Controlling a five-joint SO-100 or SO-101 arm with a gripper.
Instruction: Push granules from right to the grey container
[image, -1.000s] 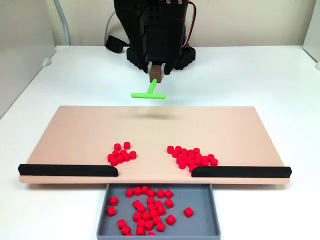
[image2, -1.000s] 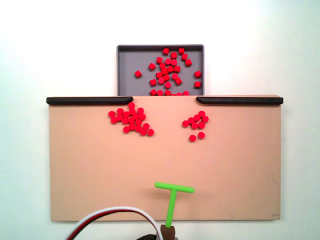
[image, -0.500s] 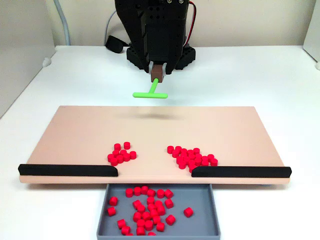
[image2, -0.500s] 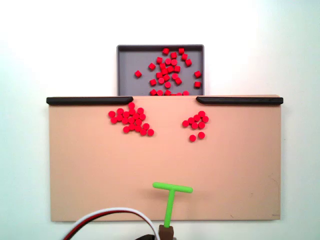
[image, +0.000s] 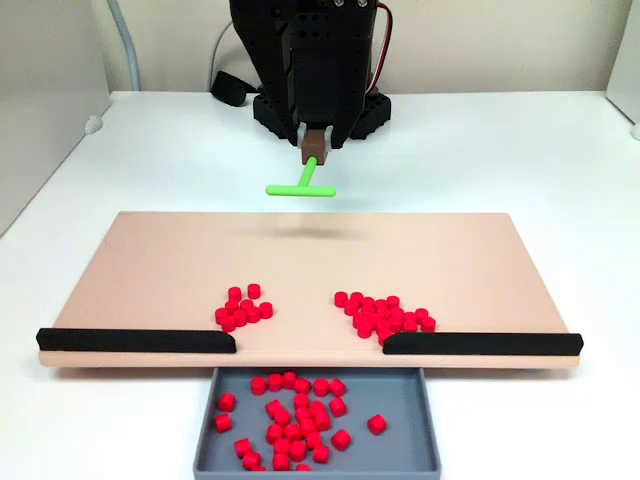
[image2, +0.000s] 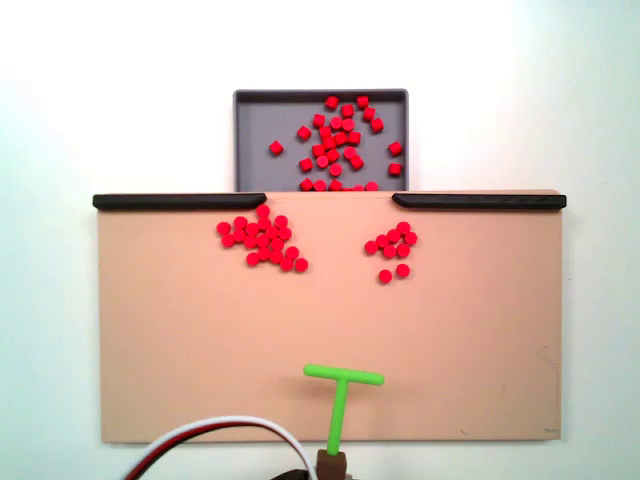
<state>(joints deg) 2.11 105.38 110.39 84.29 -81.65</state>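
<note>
1. In a fixed view from the front, the black arm (image: 305, 60) stands on the white table (image: 500, 150) behind the far edge of the tan board (image: 160, 260), and its lower part points down toward that edge.
2. The gripper (image: 314, 150) ends in a brown tip that holds the stem of a green T-shaped pusher (image: 300, 186); the fingers themselves show on both sides of the brown tip, pressed on it.
3. The pusher's crossbar hangs in the air above the board just inside its far edge, with a faint shadow on the board beneath it.
4. In a fixed view from above, the pusher (image2: 342, 400) lies over the board's (image2: 480, 340) near edge, its crossbar toward the granules, and the brown tip (image2: 333, 464) sits at the bottom edge.
5. The granules (image: 385, 314) lie in two groups near the board's front edge: a larger group on the right in the front view, touching the right black strip (image: 480, 343), and a smaller group (image: 243, 307) on the left, near the left black strip (image: 135, 340).
6. The pusher is well apart from both groups.
7. The grey container (image: 425, 425) sits against the board's front edge, below the gap between the strips, and holds many more granules (image: 295, 415).
8. From above, the container (image2: 255, 130) shows its granules mostly toward its right half.
</note>
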